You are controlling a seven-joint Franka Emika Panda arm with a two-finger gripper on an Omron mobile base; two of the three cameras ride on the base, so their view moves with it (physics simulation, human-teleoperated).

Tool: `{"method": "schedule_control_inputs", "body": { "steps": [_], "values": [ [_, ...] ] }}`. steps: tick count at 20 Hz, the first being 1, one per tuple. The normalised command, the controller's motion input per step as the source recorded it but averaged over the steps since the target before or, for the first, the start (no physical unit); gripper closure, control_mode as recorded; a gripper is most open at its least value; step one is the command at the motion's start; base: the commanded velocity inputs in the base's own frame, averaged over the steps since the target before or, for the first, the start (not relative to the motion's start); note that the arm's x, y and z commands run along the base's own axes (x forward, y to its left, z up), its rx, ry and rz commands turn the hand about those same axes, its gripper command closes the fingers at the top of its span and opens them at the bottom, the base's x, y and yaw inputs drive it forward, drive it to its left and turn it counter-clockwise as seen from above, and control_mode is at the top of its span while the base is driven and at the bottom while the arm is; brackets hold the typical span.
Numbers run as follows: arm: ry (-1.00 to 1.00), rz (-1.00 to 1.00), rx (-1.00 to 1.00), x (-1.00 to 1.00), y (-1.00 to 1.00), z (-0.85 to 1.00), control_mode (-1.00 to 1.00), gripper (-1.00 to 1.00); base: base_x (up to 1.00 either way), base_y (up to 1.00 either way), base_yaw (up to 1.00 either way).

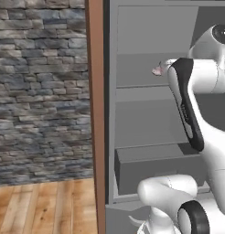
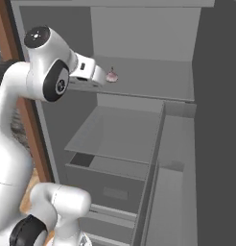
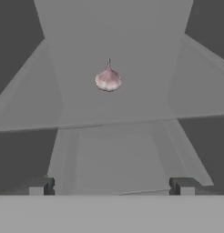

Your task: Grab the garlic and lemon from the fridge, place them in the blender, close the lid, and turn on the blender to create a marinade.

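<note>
- Garlic (image 3: 108, 79) sits upright on a grey shelf (image 2: 153, 79) inside the fridge (image 2: 139, 29), with its pointy tip up. Nothing is touching it.
- In the hand view the garlic is at about 12 o'clock from the jaws (image 3: 110, 186), well apart from them, a bit above the middle of the picture.
- The jaws stand wide. The two small dark fingertips (image 3: 41, 185) are far apart at the bottom of the hand view, and they hold nothing.
- In the right base view the garlic is just past the end of the white hand, at about 3 o'clock from it.
- In the left base view a little bit of the pink bulb peeks out at 9 o'clock from the arm (image 1: 185, 105).
- Under the garlic's shelf is one more grey shelf (image 2: 115, 134), and under that a grey drawer (image 1: 155, 167).
- A brown wooden frame (image 1: 96, 114) runs up the side of the fridge.
- At 9 o'clock from the frame are a stone wall (image 1: 41, 91) and a wooden floor (image 1: 41, 208).
</note>
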Motion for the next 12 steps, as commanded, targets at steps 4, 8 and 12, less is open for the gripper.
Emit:
{"method": "schedule_control_inputs", "body": {
  "steps": [4, 8, 12],
  "values": [
    [0.07, -0.14, 0.00, 0.91, 0.00, -0.23, -1.00, -1.00, 0.00, 0.00, 0.00],
    [0.13, -0.13, 0.01, 0.86, -0.01, -0.23, -1.00, -1.00, 0.00, 0.00, 0.00],
    [0.20, -0.05, 0.06, 0.58, -0.09, -0.02, -1.00, -1.00, 0.00, 0.00, 0.00]
  ]
}}
